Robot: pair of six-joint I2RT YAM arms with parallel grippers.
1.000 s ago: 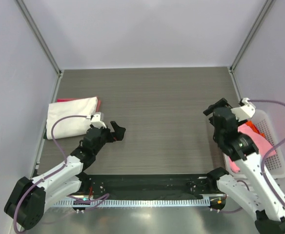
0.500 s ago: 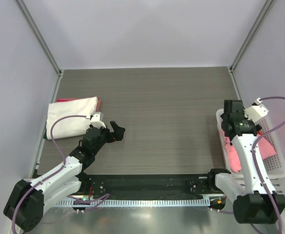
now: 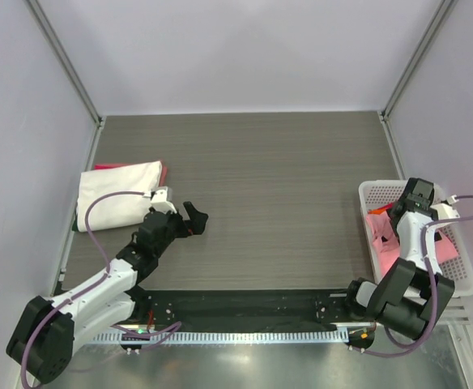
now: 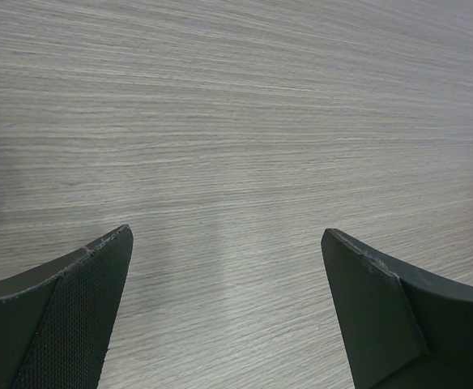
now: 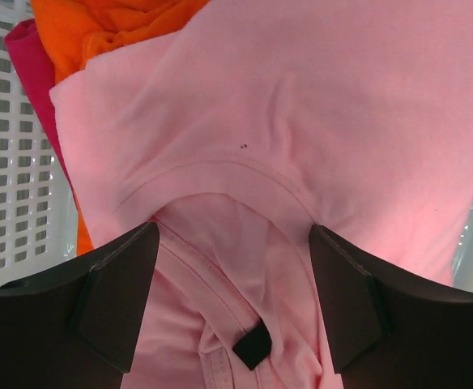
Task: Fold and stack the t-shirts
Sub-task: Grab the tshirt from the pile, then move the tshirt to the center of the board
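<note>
Cream-white t-shirt (image 3: 117,201) — folded, at the left edge of the table (image 3: 269,178). Left gripper (image 3: 195,217): jaws fully apart, holding nothing, over the table. Right gripper (image 5: 232,235): jaws spread astride the collar of the pink t-shirt (image 5: 342,121) — nothing clamped — inside the basket (image 5: 10,162).

Bare table (image 3: 277,178) lies open across the middle. The folded cream-white shirt (image 3: 117,201) blocks the left edge; basket (image 3: 378,185) walls and heaped shirts (image 5: 342,121) crowd the right gripper (image 5: 232,235).

Pink shirt (image 5: 301,105), orange shirt (image 5: 107,24), white mesh basket (image 5: 10,121), grey wood-grain table (image 4: 236,97), cream shirt (image 3: 119,198)
</note>
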